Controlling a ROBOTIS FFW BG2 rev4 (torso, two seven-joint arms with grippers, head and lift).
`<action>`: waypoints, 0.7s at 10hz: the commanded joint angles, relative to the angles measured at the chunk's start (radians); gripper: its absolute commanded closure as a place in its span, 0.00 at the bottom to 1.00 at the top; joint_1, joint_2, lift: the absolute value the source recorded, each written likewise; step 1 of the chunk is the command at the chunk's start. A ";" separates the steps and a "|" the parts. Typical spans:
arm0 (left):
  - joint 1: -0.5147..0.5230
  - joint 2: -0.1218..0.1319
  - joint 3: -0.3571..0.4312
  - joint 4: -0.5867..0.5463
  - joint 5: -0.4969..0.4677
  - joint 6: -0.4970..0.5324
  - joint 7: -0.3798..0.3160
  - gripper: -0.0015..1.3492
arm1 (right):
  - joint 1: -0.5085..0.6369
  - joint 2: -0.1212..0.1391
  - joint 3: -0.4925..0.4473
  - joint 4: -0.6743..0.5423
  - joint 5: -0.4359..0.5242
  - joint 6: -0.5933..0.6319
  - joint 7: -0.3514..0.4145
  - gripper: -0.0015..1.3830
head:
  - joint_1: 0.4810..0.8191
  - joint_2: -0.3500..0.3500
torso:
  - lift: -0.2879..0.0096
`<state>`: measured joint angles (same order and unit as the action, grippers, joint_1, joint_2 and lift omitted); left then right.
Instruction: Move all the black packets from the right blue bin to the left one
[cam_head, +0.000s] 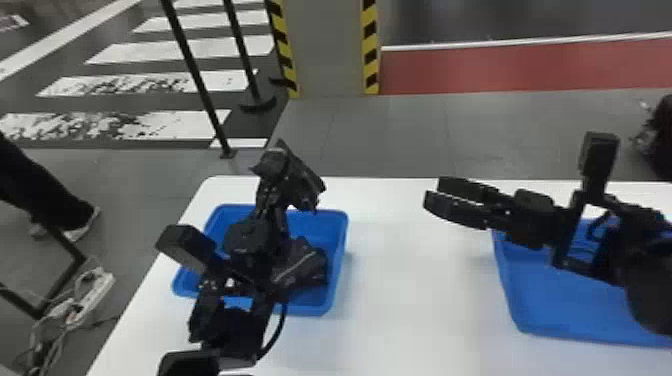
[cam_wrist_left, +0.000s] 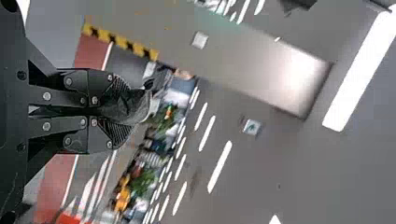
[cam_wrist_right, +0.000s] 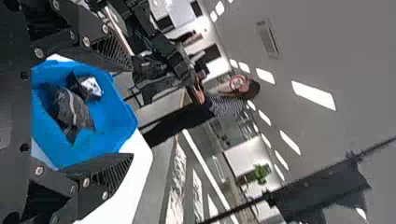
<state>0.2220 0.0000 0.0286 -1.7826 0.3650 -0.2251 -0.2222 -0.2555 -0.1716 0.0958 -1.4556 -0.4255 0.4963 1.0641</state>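
We take this for a large indoor hall, part workshop and part showroom, though we can't tell which it mainly is. Underfoot we see grey flooring (cam_head: 400, 135), crosswalk-like white stripes (cam_head: 135, 52) and a red lane (cam_head: 475, 67). A broad grey column (cam_head: 327, 50) wears yellow-and-black edging (cam_head: 371, 50). Overhead we find rows of ceiling lights (cam_wrist_left: 219, 167) and a hanging green sign (cam_wrist_left: 252, 127); we also spot a leafy plant (cam_wrist_right: 260, 173), and a power strip (cam_head: 95, 290) beside our white tabletop (cam_head: 415, 300).
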 joint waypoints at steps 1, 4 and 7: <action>-0.016 -0.003 0.001 0.125 -0.077 -0.173 0.061 0.90 | 0.064 0.000 -0.073 -0.055 0.024 0.002 -0.016 0.08 | 0.59 0.76 | 0.60; -0.021 -0.003 0.007 0.191 -0.170 -0.281 0.175 0.90 | 0.118 -0.011 -0.108 -0.109 0.033 -0.001 -0.053 0.07 | 0.63 0.76 | 0.60; -0.038 -0.003 -0.022 0.255 -0.100 -0.379 0.188 0.51 | 0.113 -0.013 -0.108 -0.102 0.034 -0.006 -0.055 0.08 | 0.63 0.76 | 0.60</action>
<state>0.1819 0.0000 0.0172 -1.5394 0.2341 -0.5838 -0.0340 -0.1391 -0.1842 -0.0125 -1.5576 -0.3916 0.4938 1.0086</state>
